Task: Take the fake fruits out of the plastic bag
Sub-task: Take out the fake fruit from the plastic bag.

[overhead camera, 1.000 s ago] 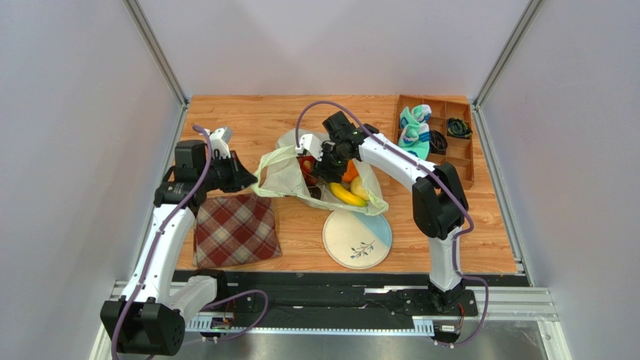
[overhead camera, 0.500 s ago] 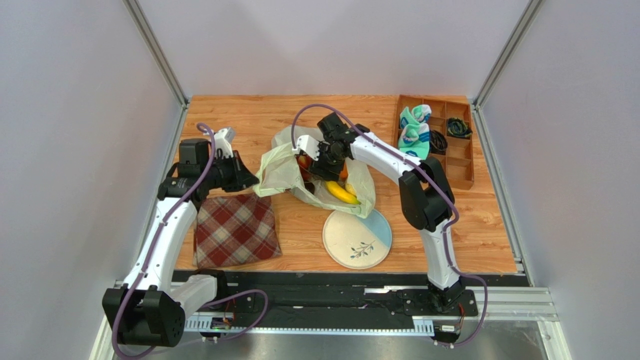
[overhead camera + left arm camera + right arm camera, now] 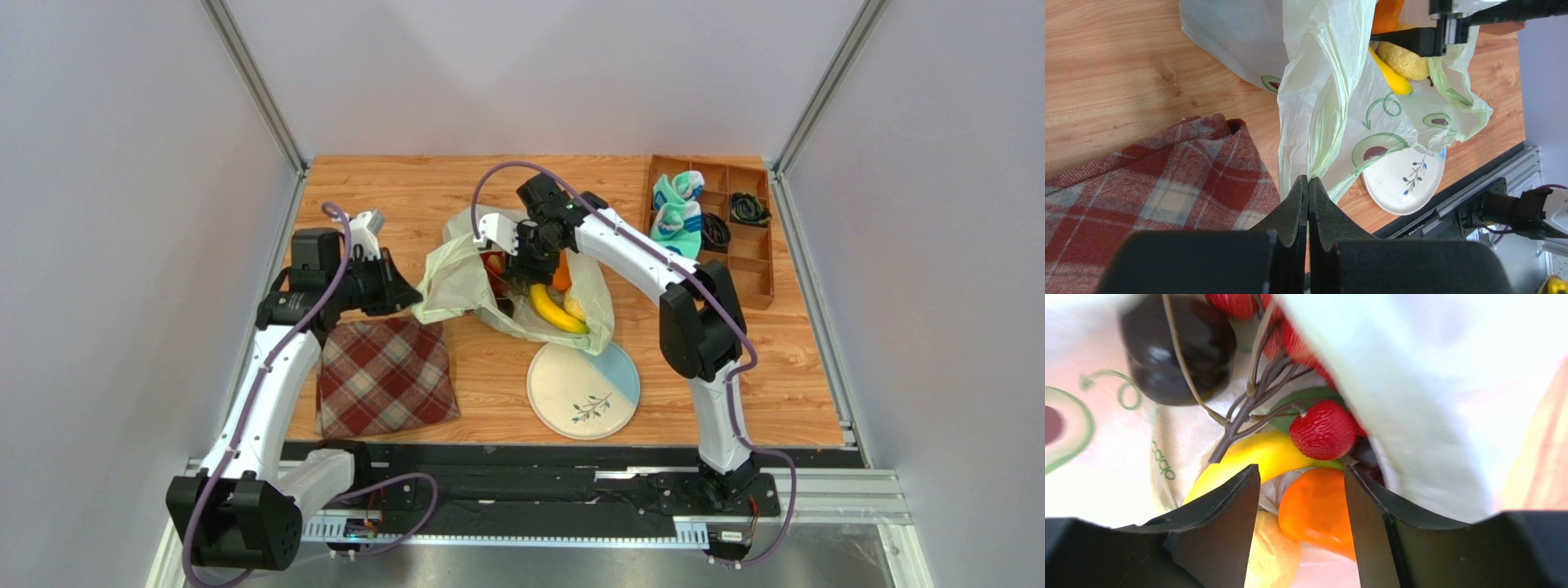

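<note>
The pale cream-green plastic bag [image 3: 466, 276] lies mid-table with its mouth held up. My left gripper [image 3: 411, 294] is shut on the bag's edge [image 3: 1315, 141] and pulls it left. My right gripper [image 3: 521, 263] is open inside the bag's mouth. In the right wrist view its open jaws straddle the orange [image 3: 1318, 508], with the yellow banana [image 3: 1254, 456], yellowish pear [image 3: 1275, 557], branch of red fruit and dark plum [image 3: 1181, 352] close by. The banana [image 3: 558, 315] also shows from above.
A round white-and-blue plate [image 3: 584, 388] lies just in front of the bag. A red plaid cloth [image 3: 383, 374] lies at the front left. A wooden divided tray [image 3: 758, 251] with socks and dark items stands at the back right.
My right gripper has moved slightly toward the back, inside the bag's mouth. The bag's right side has bunched inward. The left gripper holds its grip, nearly still.
</note>
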### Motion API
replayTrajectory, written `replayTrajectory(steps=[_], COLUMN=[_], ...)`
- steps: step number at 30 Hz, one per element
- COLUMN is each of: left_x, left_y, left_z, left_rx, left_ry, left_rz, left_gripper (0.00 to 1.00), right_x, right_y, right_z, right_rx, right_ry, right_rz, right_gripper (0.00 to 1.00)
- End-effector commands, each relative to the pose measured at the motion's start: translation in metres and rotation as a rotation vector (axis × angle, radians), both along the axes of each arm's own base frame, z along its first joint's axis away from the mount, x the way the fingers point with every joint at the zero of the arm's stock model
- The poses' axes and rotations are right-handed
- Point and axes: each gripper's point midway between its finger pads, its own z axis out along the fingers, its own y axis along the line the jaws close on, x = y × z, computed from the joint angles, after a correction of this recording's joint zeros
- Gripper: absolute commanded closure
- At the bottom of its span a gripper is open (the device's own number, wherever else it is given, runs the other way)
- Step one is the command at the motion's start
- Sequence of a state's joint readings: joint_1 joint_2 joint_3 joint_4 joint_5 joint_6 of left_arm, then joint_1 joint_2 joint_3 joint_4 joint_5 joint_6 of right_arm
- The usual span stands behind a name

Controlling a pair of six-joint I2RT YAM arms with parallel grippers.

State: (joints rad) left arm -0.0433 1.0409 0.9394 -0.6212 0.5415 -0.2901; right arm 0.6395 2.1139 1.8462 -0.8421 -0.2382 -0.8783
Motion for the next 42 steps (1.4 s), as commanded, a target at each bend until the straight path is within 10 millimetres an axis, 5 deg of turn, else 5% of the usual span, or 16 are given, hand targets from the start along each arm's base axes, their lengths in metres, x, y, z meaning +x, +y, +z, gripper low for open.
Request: replayTrajectory(steps=[1,8,14,19,22,25,29,32,38,42], left_x=[-0.002,0.001,0.002,0.002,0.005,0.012,0.039,0.064,0.115,0.140], left_y=[0.001,0.001,0.001,0.001,0.001,-0.001,-0.005,-0.007,-0.011,-0.013], left_z=[0.011,0.013,0.015,0.016,0.019,0.023,0.044,0.064,0.105,0.115], left_rx=[0.004,-0.010,-0.008,-0.010,-0.014,-0.032,-0.056,-0.073,-0.116,-0.125], left_ry=[-0.049,-0.057,-0.068,-0.073,-0.079,-0.091,-0.130,-0.167,-0.232,-0.242], left_rz=[-0.009,-0.002,0.004,0.007,0.008,0.013,0.011,0.014,0.026,0.026], left_gripper=[1.00,1.00,1.00,1.00,1.00,1.00,1.00,1.00,1.00,1.00], right_x=[-0.016,-0.047,-0.021,-0.004,-0.007,-0.015,-0.032,-0.049,-0.084,-0.109], right_y=[0.024,0.035,0.033,0.028,0.026,0.032,0.041,0.039,0.001,-0.023], right_z=[0.043,0.024,-0.022,-0.033,-0.025,0.009,0.098,0.141,0.166,0.189], right_rx=[0.106,0.076,-0.038,-0.096,-0.091,-0.016,0.165,0.232,0.154,0.160], right_ry=[0.028,0.148,0.118,0.068,0.066,0.054,-0.013,-0.041,-0.023,-0.043], right_rz=[0.032,0.027,-0.110,-0.179,-0.171,-0.141,-0.069,-0.017,0.016,0.013], right_gripper=[0.45,0.46,0.49,0.58,0.79,0.98,1.00,1.00,1.00,1.00])
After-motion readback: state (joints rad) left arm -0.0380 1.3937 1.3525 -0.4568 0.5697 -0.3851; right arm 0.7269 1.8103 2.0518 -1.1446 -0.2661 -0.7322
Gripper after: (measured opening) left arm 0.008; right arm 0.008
